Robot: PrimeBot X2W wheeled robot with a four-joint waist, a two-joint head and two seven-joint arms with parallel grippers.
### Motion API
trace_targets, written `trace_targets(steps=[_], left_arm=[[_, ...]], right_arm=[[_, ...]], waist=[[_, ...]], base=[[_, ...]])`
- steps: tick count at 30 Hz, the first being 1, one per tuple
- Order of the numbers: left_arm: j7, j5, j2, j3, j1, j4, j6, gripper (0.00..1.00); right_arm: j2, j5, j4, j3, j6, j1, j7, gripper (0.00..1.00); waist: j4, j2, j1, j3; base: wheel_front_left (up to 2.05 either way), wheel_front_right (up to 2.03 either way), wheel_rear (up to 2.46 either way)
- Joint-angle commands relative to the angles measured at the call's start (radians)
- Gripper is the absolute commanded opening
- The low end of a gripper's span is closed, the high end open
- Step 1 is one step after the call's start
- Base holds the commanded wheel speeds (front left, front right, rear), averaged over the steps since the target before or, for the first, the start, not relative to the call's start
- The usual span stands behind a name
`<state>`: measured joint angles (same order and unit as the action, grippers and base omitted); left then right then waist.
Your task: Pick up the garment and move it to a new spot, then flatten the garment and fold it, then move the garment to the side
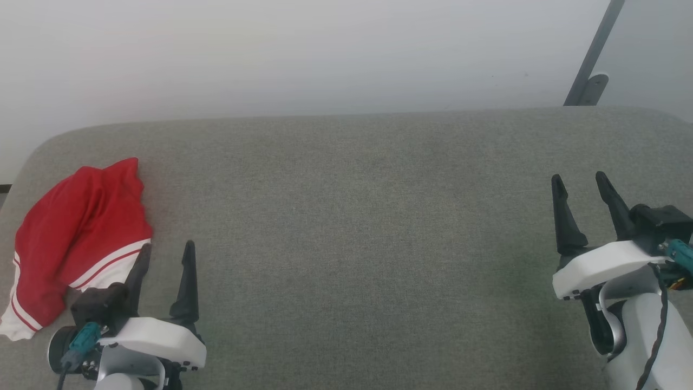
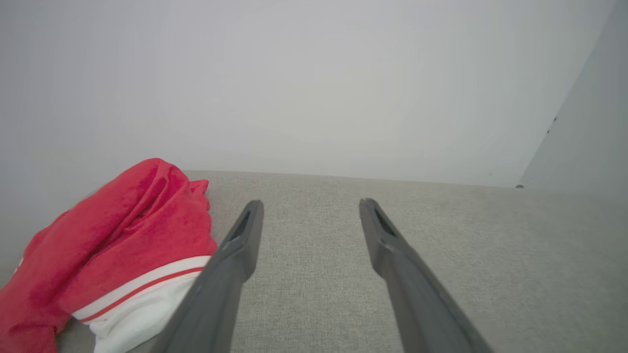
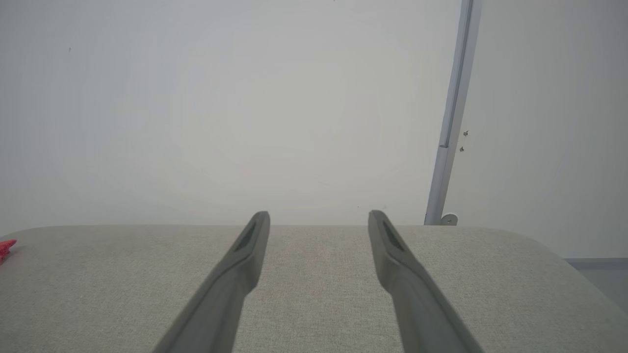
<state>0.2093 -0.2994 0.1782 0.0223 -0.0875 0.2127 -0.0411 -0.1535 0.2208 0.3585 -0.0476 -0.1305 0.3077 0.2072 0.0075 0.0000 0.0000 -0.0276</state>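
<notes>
Red garment lies bunched at the pad's left edge, just beside my left gripper. It and my right gripper, near the right edge, are spread and empty. Looks unstarted: pick, flatten, fold, shift all left.

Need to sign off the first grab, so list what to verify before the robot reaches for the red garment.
1. Left gripper open and empty: ok, jaws apart.
2. Right gripper open and empty: ok.
3. Garment beside the left gripper: ok, bunched at its left.
4. Garment flat: not ok, crumpled heap.
5. Left gripper's finger free of cloth: ok, it is above the cloth and only overlaps the white panel in view.
6. Room on the grey upholstered surface for a new spot: ok, bare fabric between grippers.
</notes>
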Motion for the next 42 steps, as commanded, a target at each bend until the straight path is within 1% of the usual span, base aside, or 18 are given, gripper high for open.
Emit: trace_targets(steps=[1,8,16,21,25,28,36,42], left_arm=[[0.008,0.018,-0.003,0.008,-0.009,0.005,-0.008,1.0],[0.023,0.058,-0.012,0.031,-0.019,0.05,-0.033,1.0],[0.037,0.12,-0.019,0.052,-0.033,0.054,-0.052,1.0],[0.046,0.16,-0.031,0.061,-0.048,0.066,-0.059,1.0],[0.054,0.186,-0.041,0.076,-0.053,0.073,-0.059,1.0],[0.058,0.204,-0.047,0.093,-0.057,0.08,-0.055,1.0],[0.057,0.199,-0.074,0.139,-0.048,0.091,-0.052,1.0],[0.057,0.201,-0.1,0.156,-0.027,0.08,-0.048,1.0]], right_arm=[[-0.003,-0.02,-0.002,-0.003,0.0,0.014,0.011,1.0],[0.001,-0.058,0.002,-0.013,0.0,0.009,0.026,1.0],[0.001,-0.107,-0.005,-0.028,0.0,0.015,0.04,1.0],[-0.001,-0.128,-0.003,-0.03,0.0,0.017,0.049,1.0],[-0.004,-0.147,-0.001,-0.011,0.0,0.018,0.056,1.0],[-0.008,-0.164,0.001,0.006,0.0,0.02,0.061,1.0],[-0.01,-0.152,0.008,0.067,0.0,0.022,0.058,1.0],[-0.012,-0.142,0.015,0.107,0.0,0.024,0.058,1.0]], waist=[[0.0,0.0,0.0,0.0],[0.001,0.0,0.0,-0.003],[0.006,0.0,0.0,-0.01],[0.032,0.0,0.0,-0.014],[0.077,0.0,0.0,-0.021],[0.124,0.0,0.0,-0.029],[0.261,0.0,0.0,-0.047],[0.36,0.0,0.0,-0.054]], base=[[0.0,0.0,0.0],[0.0,0.0,0.0],[0.0,0.0,0.0],[0.0,0.0,0.0],[0.0,0.0,0.0],[0.0,0.0,0.0],[0.0,0.0,0.0],[0.0,0.0,0.0]])
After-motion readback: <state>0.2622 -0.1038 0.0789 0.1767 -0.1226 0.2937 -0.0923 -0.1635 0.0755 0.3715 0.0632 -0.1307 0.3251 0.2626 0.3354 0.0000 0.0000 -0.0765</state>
